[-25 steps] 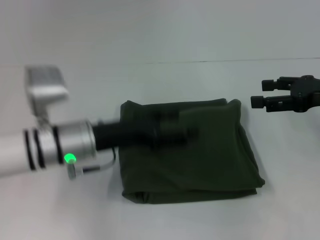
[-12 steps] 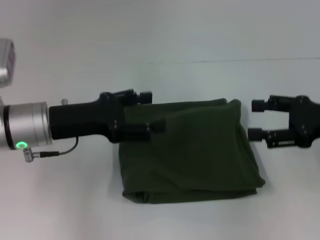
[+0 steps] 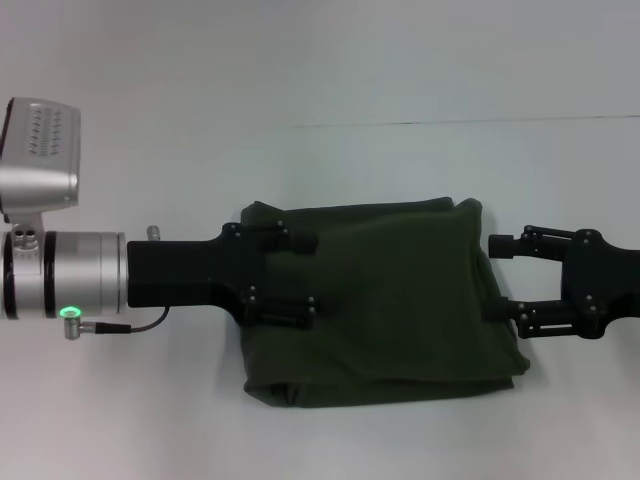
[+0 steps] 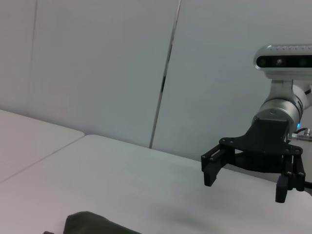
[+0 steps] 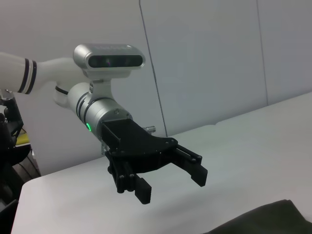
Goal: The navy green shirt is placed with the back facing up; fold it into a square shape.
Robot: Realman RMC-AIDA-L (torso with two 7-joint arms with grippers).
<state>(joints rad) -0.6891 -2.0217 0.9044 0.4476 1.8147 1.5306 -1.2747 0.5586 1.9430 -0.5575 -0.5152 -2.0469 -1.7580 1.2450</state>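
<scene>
Head view shows the navy green shirt (image 3: 385,300) lying on the white surface (image 3: 150,420), near the middle and a little toward its front edge, already folded into a compact, nearly square packet with some loose layers visible at its front edge. What has changed within the last second: the left end effector (image 3: 305,275), which was reaching far over the middle of the shirt, has drawn back to the shirt's left edge, and its fingers are spread apart, holding nothing. The right end effector (image 3: 505,280), which was farther back and clear of the cloth, has come forward to the shirt's right edge; its fingers are also spread and grip nothing. In my judgement, this means the last fold is released and the task is close to finished, perhaps with a final adjustment of the edges. The right wrist view confirms that the left end effector is open. No brand, label or lettering can be read on the shirt or the arms.
</scene>
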